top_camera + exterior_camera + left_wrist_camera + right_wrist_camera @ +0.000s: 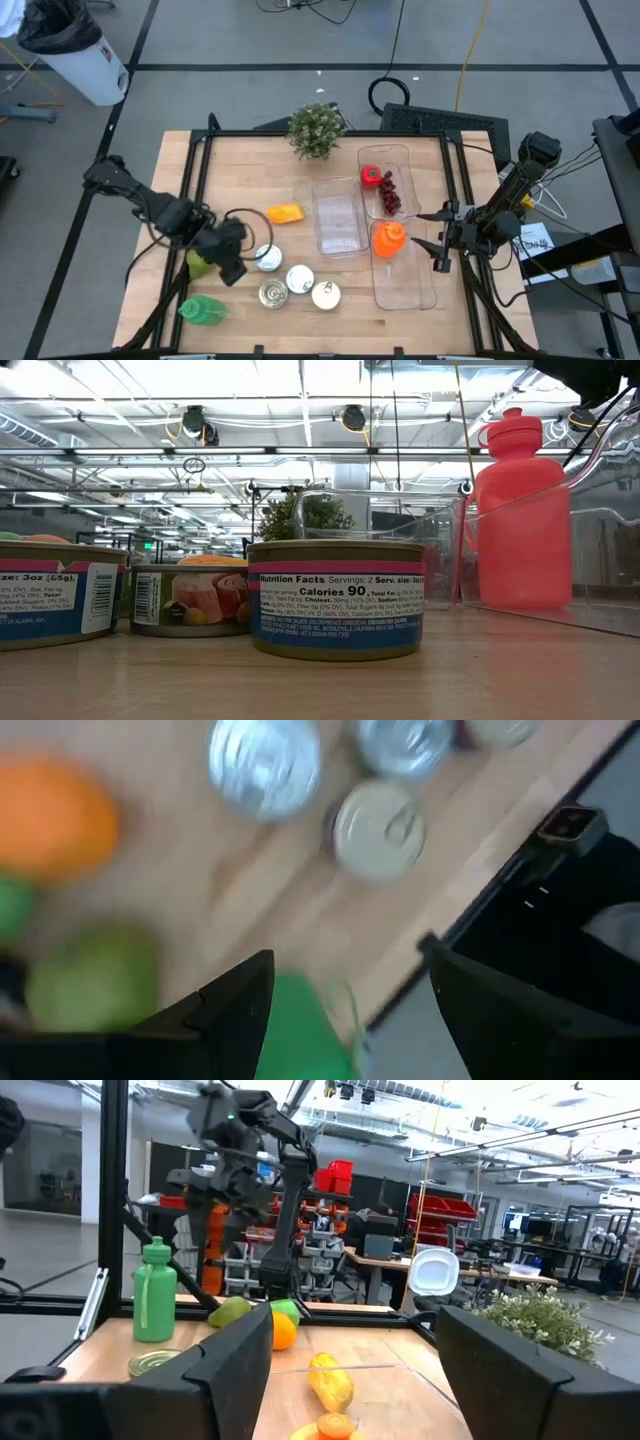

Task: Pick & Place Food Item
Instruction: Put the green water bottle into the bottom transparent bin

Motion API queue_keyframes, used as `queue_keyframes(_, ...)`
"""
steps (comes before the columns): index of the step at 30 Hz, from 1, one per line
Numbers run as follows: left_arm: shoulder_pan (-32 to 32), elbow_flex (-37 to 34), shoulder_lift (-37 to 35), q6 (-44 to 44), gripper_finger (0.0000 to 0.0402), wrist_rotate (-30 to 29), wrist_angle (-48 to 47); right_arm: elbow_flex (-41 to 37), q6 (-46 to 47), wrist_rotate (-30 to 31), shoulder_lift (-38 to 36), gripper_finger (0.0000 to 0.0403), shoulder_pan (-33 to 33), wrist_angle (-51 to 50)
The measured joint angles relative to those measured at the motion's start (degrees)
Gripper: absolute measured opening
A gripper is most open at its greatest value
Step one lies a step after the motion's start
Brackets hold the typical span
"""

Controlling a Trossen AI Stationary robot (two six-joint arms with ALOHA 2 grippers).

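The food items lie on the wooden table's left half: a green fruit [198,263], a yellow-orange piece [285,213], several tins [273,293] and a green bottle [203,310]. My left gripper [233,262] is open above the table, between the green fruit and the tins. In its wrist view, the green bottle [300,1030] shows between its fingers and the green fruit [95,980] off to one side. My right gripper [436,241] is open and points level toward the table's left, just right of the clear bin holding an orange bottle [388,240].
Three clear bins stand right of centre: a bare one [337,215], one with a red item [370,177] and dark grapes [390,198], and one [405,285] with the orange bottle. A potted plant [317,130] stands at the far edge. A black frame [200,150] borders the table.
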Motion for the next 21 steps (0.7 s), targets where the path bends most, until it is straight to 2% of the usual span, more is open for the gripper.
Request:
queue_keyframes(5,-6.96,0.00,0.06,-18.85,0.0278,5.83,-4.67,0.00,0.02,-0.02,0.02,0.0260,0.00,0.01)
queue_keyframes(9,-10.98,0.00,0.06,-29.77,0.0278,7.08,-5.45,0.00,0.02,-0.02,0.04,0.0257,0.00,-0.02)
queue_keyframes(16,-18.79,-0.02,1.61,-42.87,0.0278,6.42,-5.33,0.00,-0.07,-0.02,0.04,0.0256,0.00,-0.06)
queue_keyframes(21,-22.42,-0.02,2.10,-48.73,0.0278,8.78,-3.07,0.00,-0.13,-0.02,0.04,0.0256,0.00,-0.40)
